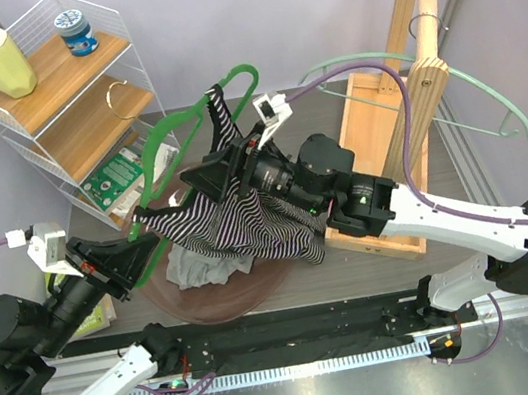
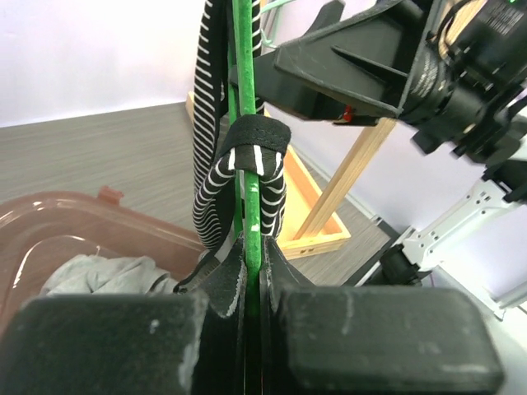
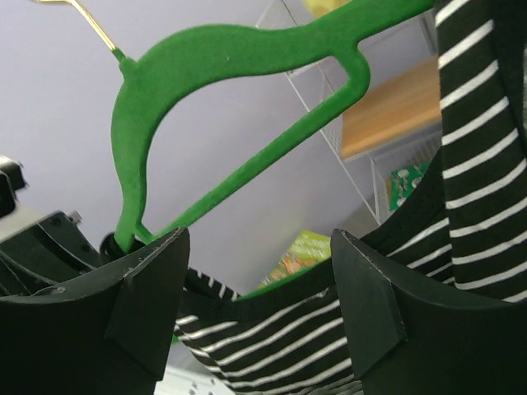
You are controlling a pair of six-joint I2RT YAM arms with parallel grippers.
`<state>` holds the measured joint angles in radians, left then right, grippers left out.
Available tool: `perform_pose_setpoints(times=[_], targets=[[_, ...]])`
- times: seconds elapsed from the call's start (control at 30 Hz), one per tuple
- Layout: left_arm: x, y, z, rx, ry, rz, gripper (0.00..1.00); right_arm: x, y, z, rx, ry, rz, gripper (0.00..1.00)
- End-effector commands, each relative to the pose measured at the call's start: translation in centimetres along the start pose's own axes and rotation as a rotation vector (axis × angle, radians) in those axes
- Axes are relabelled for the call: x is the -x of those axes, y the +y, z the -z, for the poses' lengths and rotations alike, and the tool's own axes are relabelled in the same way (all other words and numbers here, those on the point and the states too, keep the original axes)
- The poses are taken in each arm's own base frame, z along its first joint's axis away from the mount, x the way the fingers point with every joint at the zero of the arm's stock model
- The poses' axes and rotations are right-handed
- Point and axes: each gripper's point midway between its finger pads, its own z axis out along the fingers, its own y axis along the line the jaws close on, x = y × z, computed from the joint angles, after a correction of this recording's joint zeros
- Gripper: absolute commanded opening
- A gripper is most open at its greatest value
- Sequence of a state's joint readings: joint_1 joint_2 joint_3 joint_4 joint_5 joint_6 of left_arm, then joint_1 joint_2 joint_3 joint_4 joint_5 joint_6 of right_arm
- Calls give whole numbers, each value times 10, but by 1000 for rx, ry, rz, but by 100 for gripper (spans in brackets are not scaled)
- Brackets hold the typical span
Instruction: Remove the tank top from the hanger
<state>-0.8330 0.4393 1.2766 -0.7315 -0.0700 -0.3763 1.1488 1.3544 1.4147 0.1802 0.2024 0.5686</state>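
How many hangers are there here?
2. A green hanger holds the striped top mid-table; a pale hanger hangs on the wooden rack at right. None looks hidden.

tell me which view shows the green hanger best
Top external: the green hanger shows nearly whole, partly draped by the tank top. Right wrist shows its neck and one arm close up; left wrist, an edge-on sliver.

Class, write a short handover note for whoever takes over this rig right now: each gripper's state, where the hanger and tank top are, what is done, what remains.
Left gripper: shut on the green hanger, holding it above the brown tub.
Right gripper: open, at the striped tank top, gripping nothing.
Tank top: on the hanger, a strap looped over its arm, body draping toward the tub.
Done: hanger secured. Left: grip the top and slide its straps off.
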Motion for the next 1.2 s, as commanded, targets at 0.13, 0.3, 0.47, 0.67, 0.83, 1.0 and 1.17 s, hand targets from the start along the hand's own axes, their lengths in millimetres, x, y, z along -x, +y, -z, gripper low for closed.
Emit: perform_pose_setpoints(times=[0.13, 0.3, 0.47, 0.67, 0.83, 1.0, 1.17], targets=[[27, -7, -1, -20, -80, -40, 0, 13, 10, 24, -29, 160, 263, 75], [24, -7, -4, -23, -73, -33, 0, 18, 7, 27, -64, 203, 326, 76], [22, -8, -10, -26, -61, -28, 0, 19, 21, 28, -15, 231, 313, 78], [16, -7, -23, -25, -52, -18, 0, 29, 46, 5, 8, 152, 131, 80], [13, -6, -34, -13, -38, -25, 0, 27, 55, -15, -30, 116, 108, 80], [8, -6, -41, -17, -24, -32, 0, 33, 45, -22, -119, 58, 118, 80], [6, -4, -43, -12, -25, -38, 0, 29, 45, -25, -124, 56, 130, 70]])
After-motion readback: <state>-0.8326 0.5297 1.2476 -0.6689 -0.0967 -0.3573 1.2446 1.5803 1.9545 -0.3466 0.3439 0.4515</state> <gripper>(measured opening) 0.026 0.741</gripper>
